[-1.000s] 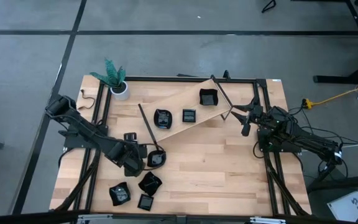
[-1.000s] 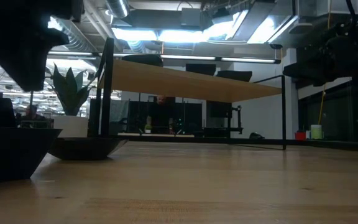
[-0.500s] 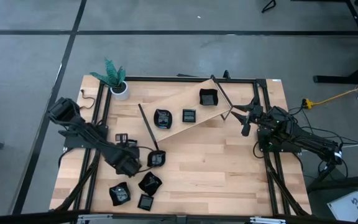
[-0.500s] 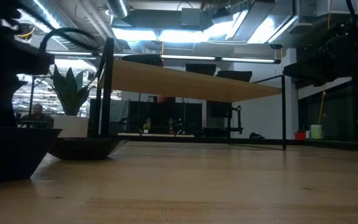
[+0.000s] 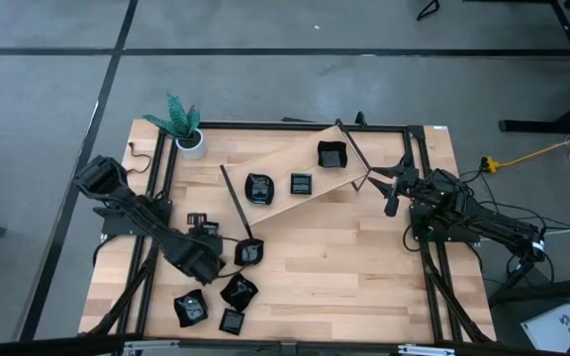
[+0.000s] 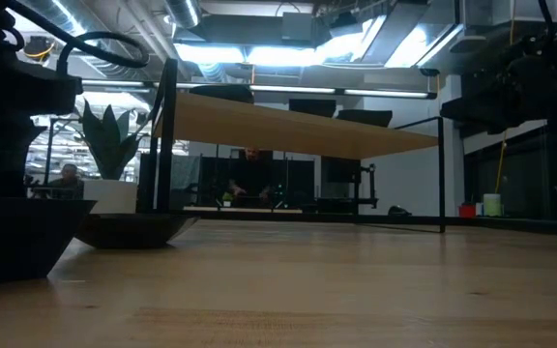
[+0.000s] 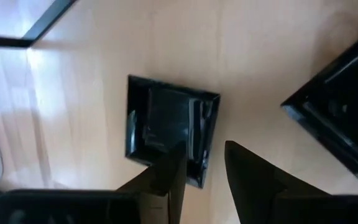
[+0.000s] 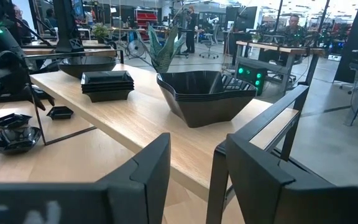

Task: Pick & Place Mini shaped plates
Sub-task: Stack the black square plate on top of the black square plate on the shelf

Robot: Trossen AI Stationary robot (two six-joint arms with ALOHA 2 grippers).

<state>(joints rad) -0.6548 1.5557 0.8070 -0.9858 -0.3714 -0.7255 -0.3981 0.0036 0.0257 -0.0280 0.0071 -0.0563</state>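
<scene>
The pale wooden worktop (image 5: 344,257) is carrying everything, with a tilted light wooden shelf board (image 5: 295,163) propped across its far half, apparently serving as the drop-off surface. Three groups of the small glossy black mini shaped plates are sitting on that board: a rounded one (image 5: 259,188), a small square one (image 5: 301,184) and a larger square one (image 5: 332,154). The rest are lying loose at the near left of the worktop, probably as the supply pile: one stack (image 5: 249,252) just beside the left arm, then a leaf-like dish (image 5: 237,291), another dish (image 5: 190,308) and a small square dish (image 5: 231,320) nearer the edge.

The left gripper (image 7: 201,168) is hovering above a small square black dish (image 7: 169,127) lying flat on the wood, its fingers (image 7: 166,174) standing a little apart and holding nothing, seemingly lining up over the dish's rim for a pick. The right gripper (image 8: 191,155) is waiting at the right side by the shelf's end, its fingers parted and empty.

A white pot with a green plant (image 5: 188,133) is standing at the far left corner, clear of the work.
</scene>
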